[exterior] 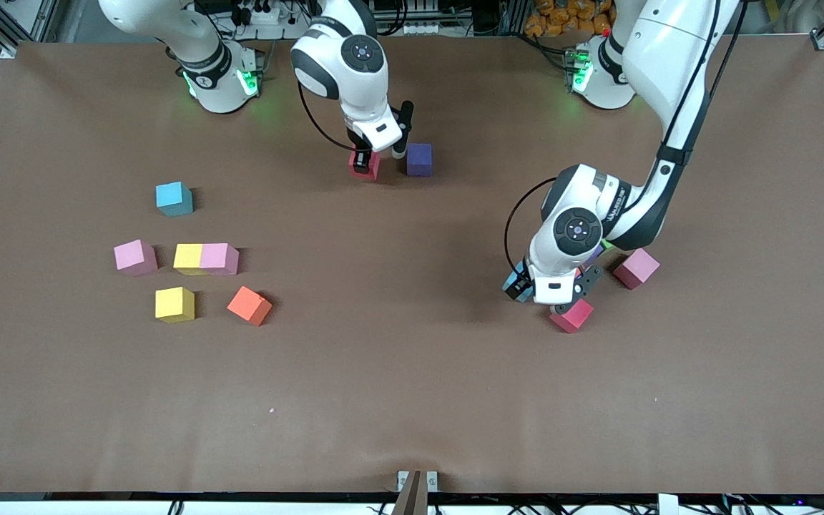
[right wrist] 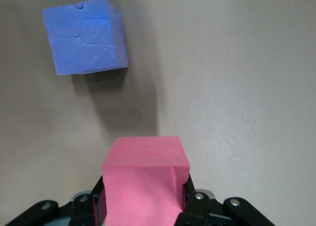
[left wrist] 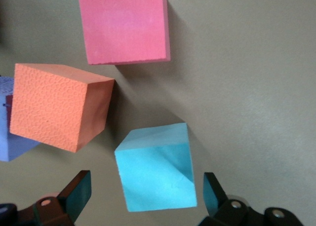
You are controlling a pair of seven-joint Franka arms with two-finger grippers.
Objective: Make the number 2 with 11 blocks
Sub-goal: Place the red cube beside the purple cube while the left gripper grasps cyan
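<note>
My right gripper is shut on a red block, low over the table beside a purple block. My left gripper stands open over a light blue block, one finger on either side and clear of it. Around that block lie an orange block, a red block, a pink block and a partly hidden purple one. No number 2 is in view.
Toward the right arm's end lie loose blocks: light blue, pink, yellow touching pink, yellow, orange. A green sliver shows under the left arm. A small bracket sits at the table's front edge.
</note>
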